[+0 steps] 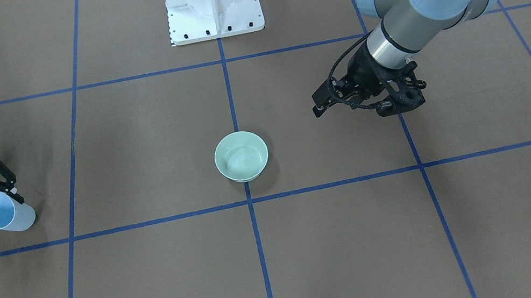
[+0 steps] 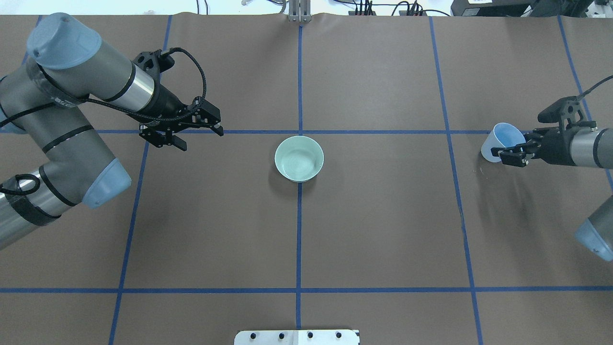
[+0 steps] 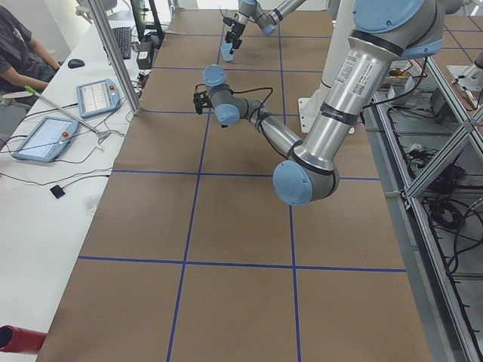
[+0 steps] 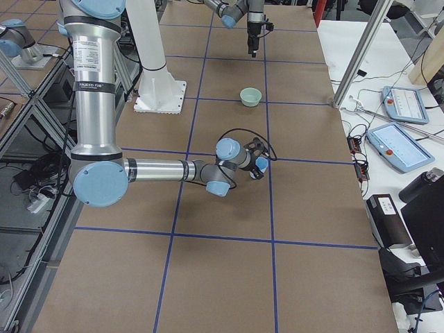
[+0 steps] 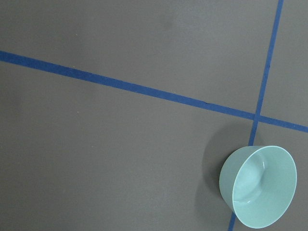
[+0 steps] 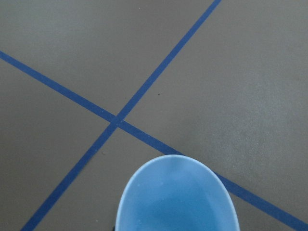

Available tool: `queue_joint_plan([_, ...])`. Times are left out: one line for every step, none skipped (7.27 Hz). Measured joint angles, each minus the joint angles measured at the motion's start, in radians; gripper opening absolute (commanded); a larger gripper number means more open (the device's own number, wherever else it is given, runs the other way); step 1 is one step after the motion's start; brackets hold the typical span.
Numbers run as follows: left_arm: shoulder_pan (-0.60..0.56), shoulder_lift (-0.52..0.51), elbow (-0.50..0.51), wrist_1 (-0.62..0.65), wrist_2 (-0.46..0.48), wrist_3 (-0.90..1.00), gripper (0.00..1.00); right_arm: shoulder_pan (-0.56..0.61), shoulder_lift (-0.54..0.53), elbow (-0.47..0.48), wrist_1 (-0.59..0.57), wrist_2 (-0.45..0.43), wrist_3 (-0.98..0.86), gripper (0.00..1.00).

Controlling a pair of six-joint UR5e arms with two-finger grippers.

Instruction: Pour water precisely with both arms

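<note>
My right gripper [image 2: 512,151] is shut on the pale-blue cup [image 2: 498,139] at the table's right side. It holds the cup tilted, with the mouth partly towards the overhead camera. In the front view the cup [image 1: 9,216] is at the far left, and its rim fills the bottom of the right wrist view [image 6: 175,197]. I see no water in the cup. The pale-green bowl [image 2: 299,158] stands upright at the table's centre, on a blue tape line. Faint glints show at its bottom [image 1: 241,160], and I cannot tell if they are water. My left gripper [image 2: 198,138] is open and empty, left of the bowl and well apart from it.
The white bolted pedestal [image 1: 212,2] stands behind the bowl on the robot's side. Blue tape lines [image 2: 299,239] divide the brown table into squares. Control tablets and cables lie on the white bench [image 3: 45,136] beyond the table's far edge, where an operator sits.
</note>
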Motion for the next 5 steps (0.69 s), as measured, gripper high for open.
queue_joint_plan([-0.011,0.000,-0.001,0.000,-0.005,0.001,0.99,0.005,0.045,0.025,-0.078,0.003,-0.002,0.00])
queue_joint_plan([-0.022,0.001,0.000,0.001,-0.011,0.002,0.99,-0.005,0.087,0.053,-0.150,-0.030,-0.006,0.00])
queue_joint_plan([-0.028,0.001,0.002,0.001,-0.014,0.003,0.99,-0.043,0.119,0.078,-0.198,-0.105,-0.005,0.00])
queue_joint_plan([-0.030,0.001,0.005,0.001,-0.015,0.003,0.99,-0.095,0.149,0.101,-0.250,-0.179,0.005,0.00])
queue_joint_plan([-0.031,0.001,0.008,0.001,-0.015,0.004,0.99,-0.136,0.185,0.131,-0.322,-0.221,0.020,0.00])
